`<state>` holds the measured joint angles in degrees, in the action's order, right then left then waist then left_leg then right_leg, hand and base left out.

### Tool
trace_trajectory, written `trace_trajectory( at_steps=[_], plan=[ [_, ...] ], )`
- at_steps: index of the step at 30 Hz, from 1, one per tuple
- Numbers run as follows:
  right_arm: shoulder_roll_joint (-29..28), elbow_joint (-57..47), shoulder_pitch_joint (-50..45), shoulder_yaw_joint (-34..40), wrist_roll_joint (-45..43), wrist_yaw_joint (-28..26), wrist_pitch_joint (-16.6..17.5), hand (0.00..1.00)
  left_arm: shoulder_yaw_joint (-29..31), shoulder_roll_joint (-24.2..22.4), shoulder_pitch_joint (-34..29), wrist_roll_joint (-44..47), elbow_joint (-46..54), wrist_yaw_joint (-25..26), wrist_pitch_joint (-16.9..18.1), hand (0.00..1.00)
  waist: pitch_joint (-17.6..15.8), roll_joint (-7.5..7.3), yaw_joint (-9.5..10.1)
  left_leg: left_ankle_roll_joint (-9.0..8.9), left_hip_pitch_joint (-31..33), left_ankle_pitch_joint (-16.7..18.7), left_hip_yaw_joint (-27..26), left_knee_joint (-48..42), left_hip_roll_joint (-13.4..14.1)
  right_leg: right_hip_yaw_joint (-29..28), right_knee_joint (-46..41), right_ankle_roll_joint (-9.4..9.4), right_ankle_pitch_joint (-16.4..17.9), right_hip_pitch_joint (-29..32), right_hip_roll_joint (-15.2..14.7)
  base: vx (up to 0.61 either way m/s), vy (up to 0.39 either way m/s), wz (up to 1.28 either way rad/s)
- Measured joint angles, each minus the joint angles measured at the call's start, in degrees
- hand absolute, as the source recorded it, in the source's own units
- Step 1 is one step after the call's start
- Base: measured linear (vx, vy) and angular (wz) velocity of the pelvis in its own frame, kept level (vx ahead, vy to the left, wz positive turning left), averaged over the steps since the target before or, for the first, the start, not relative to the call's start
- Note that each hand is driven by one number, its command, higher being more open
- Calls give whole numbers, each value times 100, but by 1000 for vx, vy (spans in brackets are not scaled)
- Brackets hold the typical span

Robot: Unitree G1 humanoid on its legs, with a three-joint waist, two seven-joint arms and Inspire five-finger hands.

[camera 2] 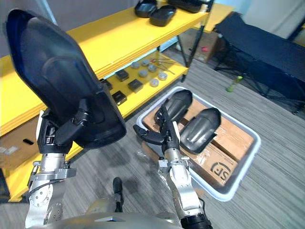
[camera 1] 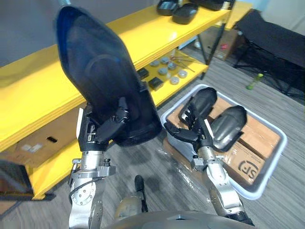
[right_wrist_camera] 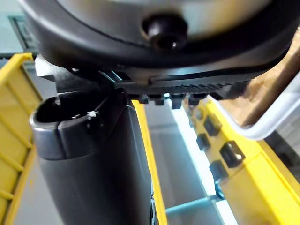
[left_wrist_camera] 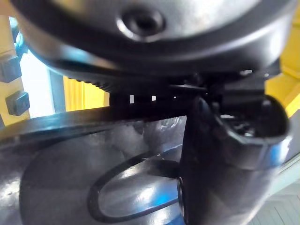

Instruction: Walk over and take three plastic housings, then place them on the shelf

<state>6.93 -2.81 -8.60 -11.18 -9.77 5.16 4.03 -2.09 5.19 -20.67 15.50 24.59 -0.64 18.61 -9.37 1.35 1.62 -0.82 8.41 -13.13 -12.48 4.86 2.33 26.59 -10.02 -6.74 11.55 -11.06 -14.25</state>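
Observation:
My left hand [camera 1: 102, 129] is shut on the lower edge of a big black plastic housing [camera 1: 105, 76] and holds it upright in front of the yellow shelf [camera 1: 157, 33]. Its glossy inner face [left_wrist_camera: 93, 178] lies right behind the thumb [left_wrist_camera: 225, 154] in the left wrist view. Two more black housings [camera 1: 205, 102] [camera 1: 228, 126] lie in the white tray [camera 1: 271, 167] on cardboard boxes. My right hand [camera 1: 190, 131] hovers open over the tray's near left corner, fingers straight beside the left housing; I cannot tell if they touch it. At least three housings [camera 1: 167, 7] [camera 1: 186, 13] rest on the shelf's top board.
The shelf's lower board carries small dark blocks and round metal parts [camera 1: 164, 71]. A black folding cot [camera 1: 271, 38] stands at the far right, with a cardboard box [camera 1: 224, 47] and a green bottle [camera 1: 255, 82] on the floor near it. Grey plank floor lies between shelf and tray.

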Motion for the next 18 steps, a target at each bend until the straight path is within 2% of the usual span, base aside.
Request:
trace_trajectory(
  at_steps=[2, 4, 6, 8, 11, 12, 13, 14, 15, 16, 17, 18],
  plan=[
    [5, 1, -126, 21, -86, -181, 1, 100, -2, -17, -32, 63, -19, 23, 0, 0, -32, 28, 15, -47, 29, -126, 166, -3, 85, 71, -50, -81, 48, -44, 127, -66, -83, 29],
    [67, 1, -145, 37, -482, -310, 1, 100, -34, -18, -32, 62, -25, 60, 0, 0, -51, 37, 27, -62, 57, -170, 240, -7, 142, 122, -106, -74, 56, -43, 195, -59, -70, 18],
    [121, 2, -112, 38, -673, -364, 22, 100, -41, -19, -31, 61, -52, 101, 0, 0, -64, 38, 52, -80, 106, -151, 269, -10, 149, 125, -151, -93, 100, 3, 203, -62, -33, 8],
    [167, 49, 56, 14, -678, -347, 26, 100, -38, -23, -26, 62, -64, 155, 0, 0, -211, 34, 98, -71, 125, -43, 267, -210, 149, 112, -313, -48, 139, 8, 143, -59, 5, -3],
    [163, 111, 405, -211, -671, -190, 104, 100, 22, -41, -14, 63, -92, 192, 0, 0, -378, -14, 285, -39, 365, 396, 174, -988, 122, 106, -445, -34, 339, -27, -39, -50, 41, -5],
    [116, 209, 595, -301, -669, -138, 207, 100, 81, -42, -11, 63, -92, 166, 0, 0, -460, -74, 327, 54, 635, 703, 173, -1699, 152, 123, -530, -76, 417, -37, -161, -43, 131, -1],
    [69, 234, 693, -359, -641, -51, 260, 100, 115, -42, -5, 62, -92, 139, -1, 0, -509, -31, 389, 219, 951, 1224, 172, -2731, 252, 120, -658, -40, 509, -110, -177, -7, 156, -3],
    [30, 236, 704, -366, -636, -12, 291, 100, 131, -36, -5, 58, -92, 125, -1, 0, -531, -7, 438, 246, 1034, 1494, 169, -3186, 275, 112, -709, -32, 559, -184, -191, 62, 198, -2],
    [-65, 244, 682, -357, -636, 71, 345, 100, 140, -15, -10, 54, -92, 88, 0, 0, -528, -6, 500, 345, 1085, 2003, 162, -3676, 281, 123, -807, 104, 659, -345, -222, 137, 217, 9],
    [-102, 254, 689, -353, -636, 125, 462, 100, 198, -14, 50, 54, -99, 41, -1, 0, -519, -45, 498, 311, 1056, 2335, 141, -3806, 170, 96, -1222, 394, 663, -315, -351, 161, 217, 24],
    [-99, 254, 697, -354, -636, 143, 531, 100, 210, -29, 85, 53, -112, 36, -3, 0, -517, -55, 464, 341, 1062, 2383, 187, -3801, 120, 45, -1617, 542, 482, -128, -473, 193, 253, 39],
    [-107, 257, 698, -354, -642, 141, 633, 100, 279, -14, 103, 45, -113, 42, -8, 0, -514, -50, 452, 387, 1016, 2412, 200, -3662, 35, -171, -2452, 864, -65, 376, -694, 204, 315, 27]
  ],
)
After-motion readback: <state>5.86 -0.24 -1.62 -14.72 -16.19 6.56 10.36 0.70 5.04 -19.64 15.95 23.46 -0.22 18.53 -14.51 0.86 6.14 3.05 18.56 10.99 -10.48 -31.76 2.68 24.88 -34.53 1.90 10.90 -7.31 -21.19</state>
